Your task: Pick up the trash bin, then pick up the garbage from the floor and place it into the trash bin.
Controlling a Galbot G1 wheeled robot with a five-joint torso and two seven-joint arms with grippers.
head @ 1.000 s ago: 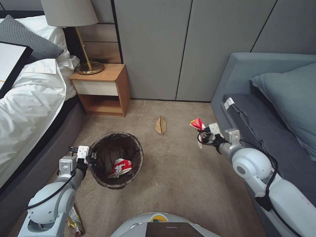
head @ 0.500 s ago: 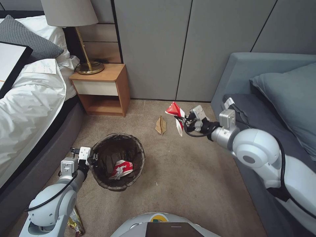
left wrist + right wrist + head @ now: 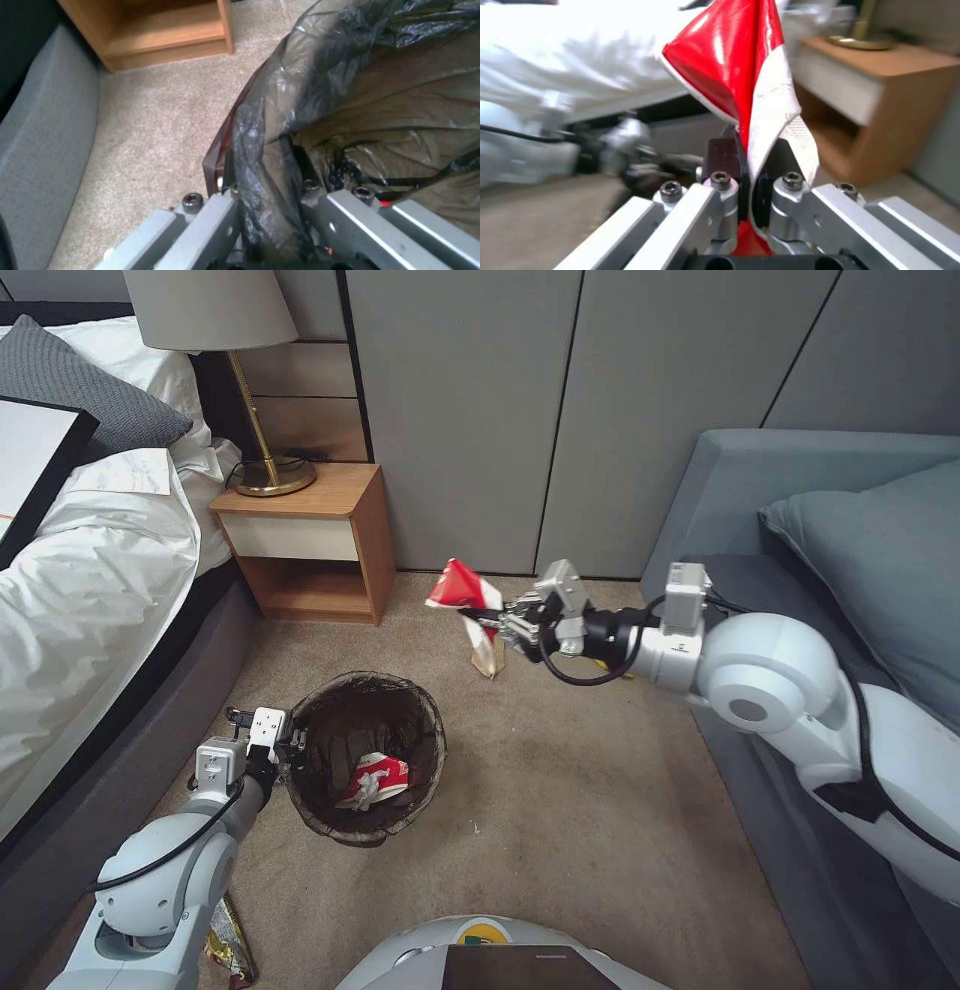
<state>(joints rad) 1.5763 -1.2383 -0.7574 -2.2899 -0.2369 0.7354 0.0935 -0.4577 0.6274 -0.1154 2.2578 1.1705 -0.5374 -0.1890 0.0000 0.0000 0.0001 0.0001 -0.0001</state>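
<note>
Moved: right gripper (image 3: 488, 617) has swung from over by the sofa (image 3: 800, 520) toward the middle of the room, carrying the red-and-white wrapper (image 3: 462, 588) with it; trash bin (image 3: 366, 754) and left gripper (image 3: 283, 744) have shifted slightly.
Right claw: pressed together on the red-and-white wrapper, pinched between the pads in the right wrist view (image 3: 750, 101); wrapper sticks out past the fingertips, in the air, off the floor (image 3: 560, 810).
Left claw: closed on the trash bin rim on the bed side; left wrist view shows the fingers (image 3: 210, 221) straddling the dark bag liner (image 3: 280, 123), one inside, one outside.
Bin status: looks held by the rim, but whether it is lifted or resting on the carpet I can't tell.
Done: bin gripped; one red-and-white piece (image 3: 372, 778) already lies inside it; second wrapper picked and in transit.
Wrapper vs bin: not over the opening yet, beyond the bin toward the wall, a bit to the robot's right.
Left on floor: flat brown paper bag (image 3: 487, 658) partly hidden behind the held wrapper; yellow snack packet (image 3: 229, 948) by the left arm's base.
Progress estimate: roughly midway; current drop not yet made, at least two items to go.
</note>
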